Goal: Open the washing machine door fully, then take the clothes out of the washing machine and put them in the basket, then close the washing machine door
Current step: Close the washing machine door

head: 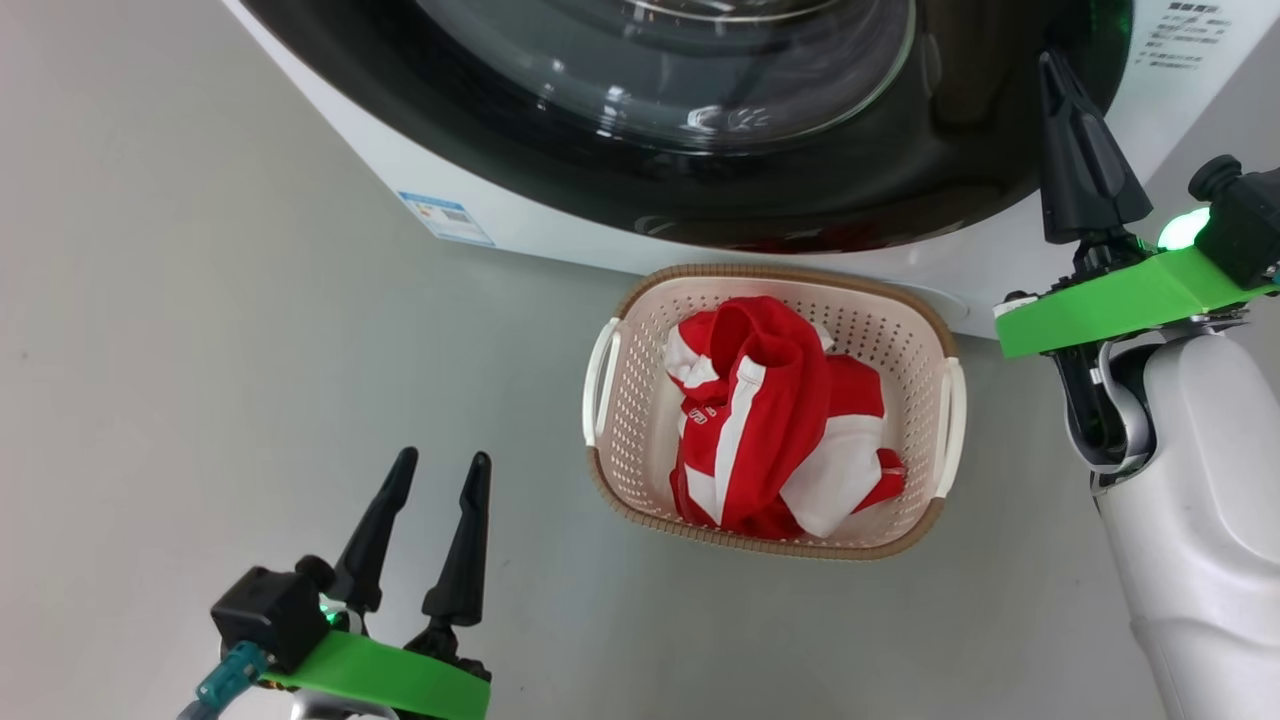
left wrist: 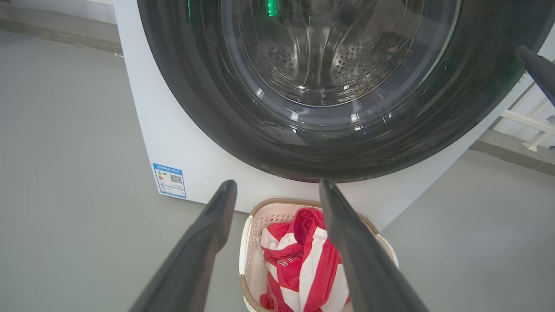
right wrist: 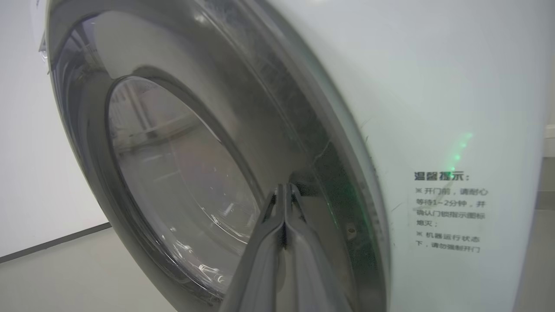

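Your right hand (right wrist: 284, 189), fingers together at the glossy washing machine door (right wrist: 173, 173), could skid off before it latches; left hand (head: 443, 458) hangs spread wide.

Light is bright, even and diffuse. Shadows on the grey floor (head: 200, 350) are faint, with a soft one around the foot of the basket (head: 930, 335). The head view is sharp throughout; white glare streaks the washing machine door (head: 800, 190) at 12 o'clock, and a green lamp (head: 1182, 228) blooms at 3 o'clock. The left wrist view bows straight edges outward, and the left gripper (left wrist: 276, 184) is blurred at 6 o'clock. The right wrist view is hazy and low in contrast, with green flecks on the washing machine (right wrist: 433, 86) at 4 o'clock.
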Motion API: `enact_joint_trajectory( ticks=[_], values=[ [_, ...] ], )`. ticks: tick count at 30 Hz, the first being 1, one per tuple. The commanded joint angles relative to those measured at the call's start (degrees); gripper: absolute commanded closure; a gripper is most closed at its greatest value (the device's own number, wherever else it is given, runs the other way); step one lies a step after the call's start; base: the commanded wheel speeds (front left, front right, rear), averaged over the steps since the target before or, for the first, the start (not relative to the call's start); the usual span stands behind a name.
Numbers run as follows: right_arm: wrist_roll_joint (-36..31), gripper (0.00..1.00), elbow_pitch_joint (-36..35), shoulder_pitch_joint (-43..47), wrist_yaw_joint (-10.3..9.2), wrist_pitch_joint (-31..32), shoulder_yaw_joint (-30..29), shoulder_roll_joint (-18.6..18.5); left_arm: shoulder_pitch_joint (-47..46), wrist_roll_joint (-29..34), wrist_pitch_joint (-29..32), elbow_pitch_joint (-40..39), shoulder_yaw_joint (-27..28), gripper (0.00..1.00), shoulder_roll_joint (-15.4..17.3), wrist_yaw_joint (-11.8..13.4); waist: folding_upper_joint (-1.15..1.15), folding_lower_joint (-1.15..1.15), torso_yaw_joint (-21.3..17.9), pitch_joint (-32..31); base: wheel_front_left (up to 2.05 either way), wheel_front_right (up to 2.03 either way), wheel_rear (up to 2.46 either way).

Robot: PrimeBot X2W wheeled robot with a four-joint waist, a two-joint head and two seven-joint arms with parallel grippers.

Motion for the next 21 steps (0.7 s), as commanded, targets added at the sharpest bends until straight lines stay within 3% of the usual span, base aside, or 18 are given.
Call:
enact_joint_trajectory(
  ticks=[1,8,10,13,14,16,21],
  values=[
    [0.12,1.0,-1.26,-0.53,-0.56,-0.37,1.09,0.67,-1.01,1.0,-0.7,-0.88,2.11,0.0,0.67,-0.31,0.0,0.0,-0.63,-0.91,0.0,0.0,0.0],
    [1.38,0.9,-1.25,6.28,-0.56,-0.37,4.27,1.37,0.08,3.05,-0.7,-0.47,3.03,0.0,0.67,-0.31,0.0,0.0,-2.45,-4.46,0.0,0.0,0.0],
    [1.73,0.78,-1.43,8.55,-0.56,-0.37,4.86,1.48,0.58,3.67,-0.7,-0.37,3.72,0.0,0.67,-0.31,0.0,0.0,-3.23,-5.6,0.0,0.0,0.0],
    [2.24,0.51,-1.85,11.87,-0.56,-0.37,5.64,1.63,1.5,4.66,-0.7,-0.19,4.78,0.0,0.67,-0.31,0.0,0.0,-4.56,-7.17,0.0,0.0,0.0],
    [2.4,0.28,-2.0,12.89,-0.56,-0.37,5.69,1.69,1.82,4.98,-0.7,-0.16,5.08,0.0,0.67,-0.31,0.0,0.0,-5.05,-7.66,0.0,0.0,0.0],
    [2.64,0.0,-2.29,14.83,-0.56,-0.37,5.79,1.78,2.47,5.42,-0.7,-0.05,5.55,0.0,0.76,-0.31,0.0,0.0,-5.99,-8.66,0.0,0.0,0.0],
    [2.87,0.0,-2.86,18.77,-0.56,-0.37,5.6,1.97,3.86,6.06,-0.7,0.21,6.52,0.0,1.2,-0.31,0.0,0.0,-7.97,-10.7,0.0,0.0,0.0]
  ],
)
